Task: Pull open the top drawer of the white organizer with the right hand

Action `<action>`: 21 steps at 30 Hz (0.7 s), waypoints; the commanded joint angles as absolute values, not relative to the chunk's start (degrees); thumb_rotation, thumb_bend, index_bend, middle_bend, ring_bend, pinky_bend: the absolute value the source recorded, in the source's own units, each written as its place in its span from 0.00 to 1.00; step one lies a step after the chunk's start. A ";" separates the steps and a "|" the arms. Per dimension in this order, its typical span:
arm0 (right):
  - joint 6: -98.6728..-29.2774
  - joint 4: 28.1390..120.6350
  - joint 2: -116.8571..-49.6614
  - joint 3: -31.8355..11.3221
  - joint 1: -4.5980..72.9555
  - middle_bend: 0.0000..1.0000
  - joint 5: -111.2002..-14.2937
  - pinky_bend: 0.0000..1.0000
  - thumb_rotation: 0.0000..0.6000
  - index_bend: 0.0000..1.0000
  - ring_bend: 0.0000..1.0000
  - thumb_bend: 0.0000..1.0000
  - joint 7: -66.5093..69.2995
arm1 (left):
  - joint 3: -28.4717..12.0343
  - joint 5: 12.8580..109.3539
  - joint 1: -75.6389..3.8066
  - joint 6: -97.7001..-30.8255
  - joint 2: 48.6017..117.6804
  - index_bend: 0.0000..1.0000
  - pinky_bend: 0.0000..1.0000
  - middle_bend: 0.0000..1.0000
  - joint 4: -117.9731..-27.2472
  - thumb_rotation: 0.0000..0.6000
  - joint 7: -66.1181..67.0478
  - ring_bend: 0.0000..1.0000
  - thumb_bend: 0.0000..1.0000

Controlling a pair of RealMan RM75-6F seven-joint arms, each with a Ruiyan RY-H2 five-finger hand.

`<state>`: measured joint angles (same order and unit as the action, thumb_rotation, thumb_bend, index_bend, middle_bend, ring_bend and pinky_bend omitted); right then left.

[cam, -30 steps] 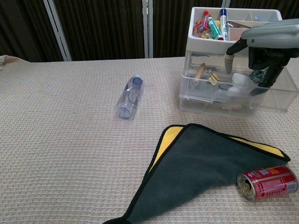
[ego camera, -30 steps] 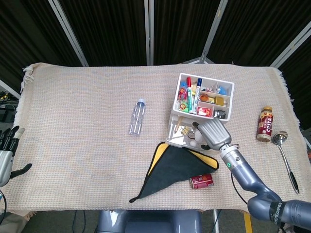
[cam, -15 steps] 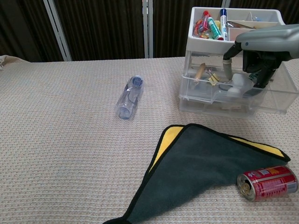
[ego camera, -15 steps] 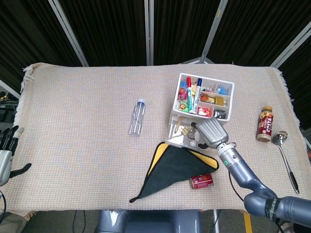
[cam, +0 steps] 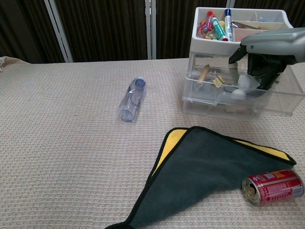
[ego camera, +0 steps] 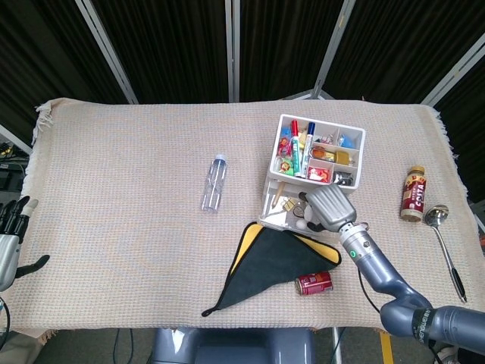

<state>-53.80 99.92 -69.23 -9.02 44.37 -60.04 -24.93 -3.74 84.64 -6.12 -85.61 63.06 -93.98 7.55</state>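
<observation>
The right hand (cam: 267, 57), its dark fingers curled down inside the one pulled-out clear plastic top drawer (cam: 240, 93), hooks behind the drawer's front wall. The drawer juts toward the robot from the white rectangular organizer (ego camera: 314, 174), right of table centre. One open left hand (ego camera: 11, 235) hovers at the table's left edge.

The white organizer (ego camera: 318, 163) stands a little to my right, markers and small items in its top tray. Its clear top drawer (cam: 240, 93) sits pulled out toward me.
</observation>
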 commanded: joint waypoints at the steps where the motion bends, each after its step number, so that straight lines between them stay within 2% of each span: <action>1: -54.01 99.82 -69.28 -8.97 44.33 1.00 -60.32 0.67 1.00 0.56 1.00 0.17 -24.82 | -3.72 84.64 -6.11 -85.61 63.04 0.00 0.00 0.00 -93.97 1.00 7.52 0.00 0.11; 8: -54.22 99.74 -69.31 -8.67 44.23 1.00 -60.70 0.67 1.00 0.58 1.00 0.25 -24.78 | -3.72 84.69 -6.11 -85.67 63.03 0.00 0.00 0.00 -93.98 1.00 7.52 0.00 0.11; 21: -55.68 100.34 -69.16 -8.52 43.76 1.00 -61.88 0.67 1.00 0.60 1.00 0.30 -24.81 | -3.66 84.79 -6.13 -85.68 63.05 0.00 0.00 0.00 -93.96 1.00 7.57 0.00 0.11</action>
